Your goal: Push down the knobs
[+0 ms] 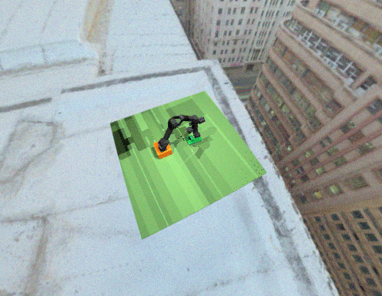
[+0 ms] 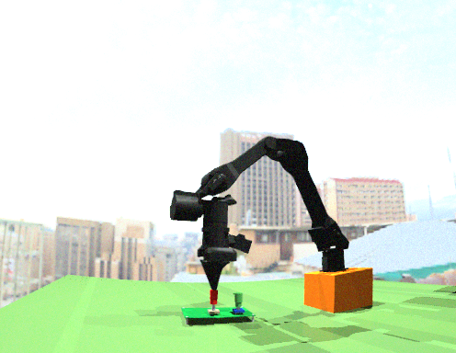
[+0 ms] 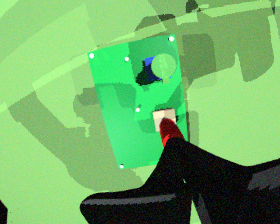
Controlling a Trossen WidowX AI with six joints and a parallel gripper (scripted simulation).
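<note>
A green circuit board (image 2: 197, 313) (image 3: 114, 103) (image 1: 194, 139) stands on the green table. A red knob (image 2: 213, 296) (image 3: 166, 133) sits raised on its shaft above a white potentiometer (image 2: 213, 312) (image 3: 164, 117). A green knob (image 2: 238, 299) (image 3: 165, 66) sits raised above a blue potentiometer (image 2: 238, 311) (image 3: 149, 63). My gripper (image 2: 213, 287) (image 3: 173, 142) is shut with nothing between the fingers. It points straight down, its closed tip resting on top of the red knob.
The arm's orange base block (image 2: 338, 289) (image 1: 163, 149) stands beside the board. The green table (image 1: 194, 188) ends in edges on all sides over a rooftop.
</note>
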